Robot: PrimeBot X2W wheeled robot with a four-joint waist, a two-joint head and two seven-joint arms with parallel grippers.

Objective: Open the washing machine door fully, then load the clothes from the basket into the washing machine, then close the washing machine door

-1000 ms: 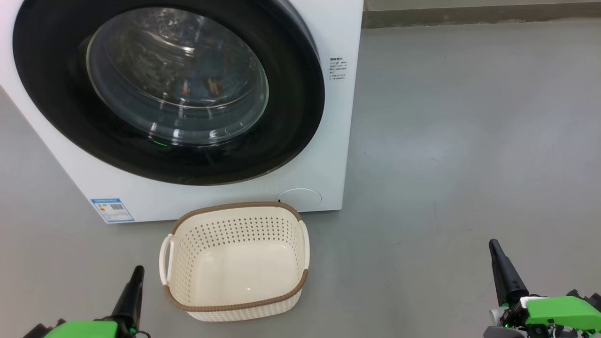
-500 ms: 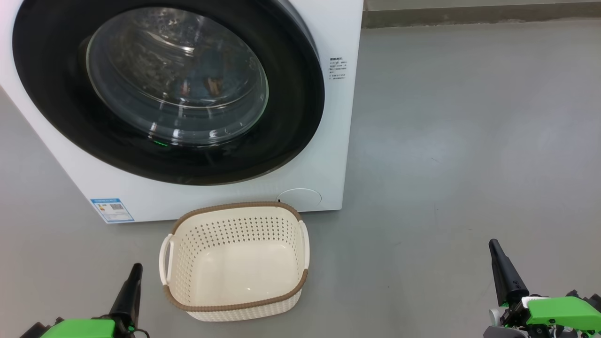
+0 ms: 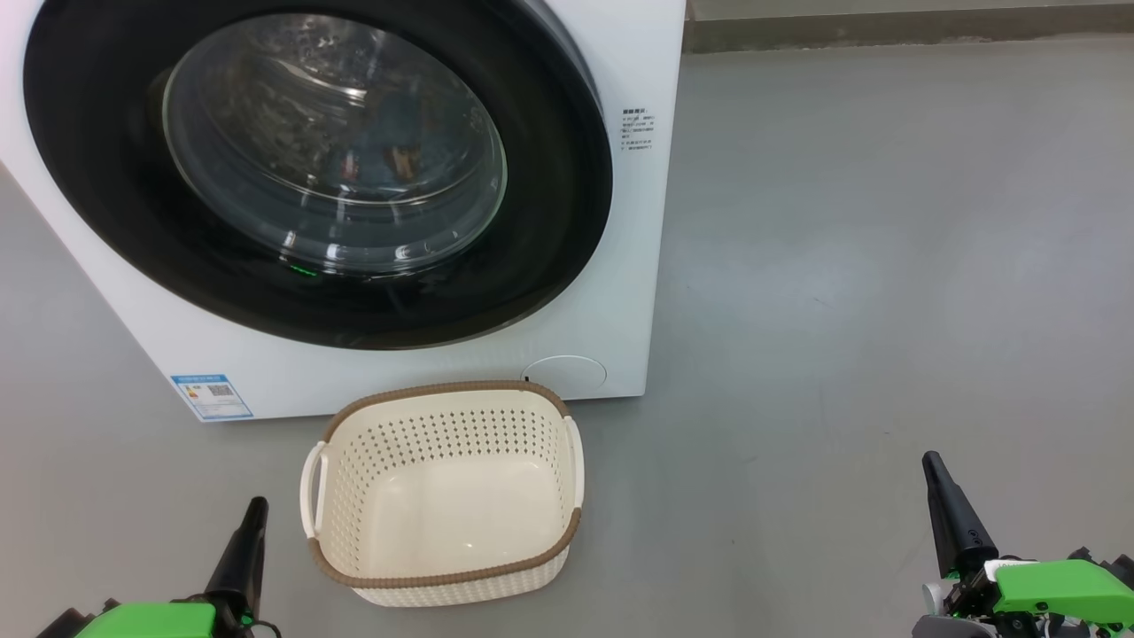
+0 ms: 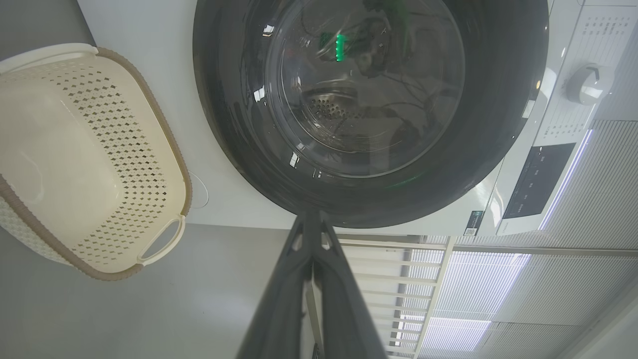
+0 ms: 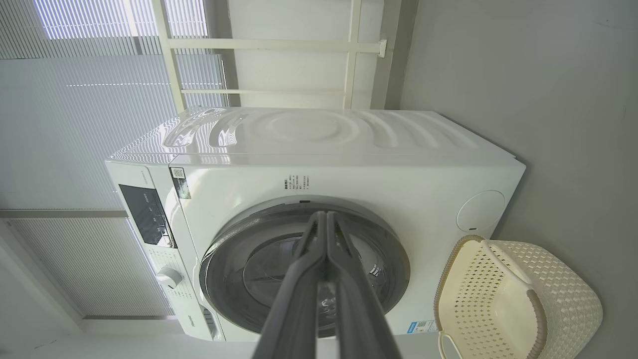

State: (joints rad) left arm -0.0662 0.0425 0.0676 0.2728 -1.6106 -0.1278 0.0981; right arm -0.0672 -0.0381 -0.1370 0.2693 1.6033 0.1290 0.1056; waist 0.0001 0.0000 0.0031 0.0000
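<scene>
Hovering low at the near edge, the left gripper [image 3: 255, 509] and the right gripper [image 3: 932, 465] are being carried with fingers pressed together, and nothing is being grasped in either. Just beyond, between them, the basket [image 3: 443, 390] is sitting empty on the grey floor [image 3: 886, 266], close in front of the washing machine [image 3: 638, 266]. Farther on, the washing machine door [image 3: 549, 177] is appearing shut against the front, and blue and orange patches of the clothes [image 3: 390, 159] are being glimpsed through its glass. All three steps are being judged done. A check of the latch is being called for, with both arms being brought nowhere near the basket.
</scene>
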